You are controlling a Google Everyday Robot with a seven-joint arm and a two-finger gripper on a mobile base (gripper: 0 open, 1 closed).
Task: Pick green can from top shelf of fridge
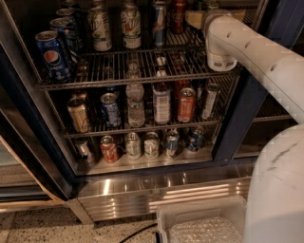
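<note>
- Up at 10 o'clock, on the top shelf [109,66] of the fridge [142,194], a blue cola can [52,54] stood by the front rail, well apart from the action and no part of this job.
- Next along, toward 12 o'clock, two white cans [100,28] with green logos stood upright side by side. They were easy look-alikes, so not the ones to go for.
- Just right of them stood a slim blue-and-silver can [160,21] and then the red cola can [178,14]. I'd judge them close neighbours that a careless move could knock.
- At 1 o'clock the gripper [194,19] sat just beside the red cola can, at can height above the rack. It showed only as a tan tip on each side of the wrist. It was open and had hold of nothing.
- The green can [212,4] seemed to be the dark can top peeking over the wrist at the upper edge, near the shelf's right end and mostly hidden. My read: the wrist was turned that way to get at it.
- From 3 o'clock the white arm [256,61] lay across the doorway, level with the top shelf, likely held high to stay off the lower racks [142,127].
</note>
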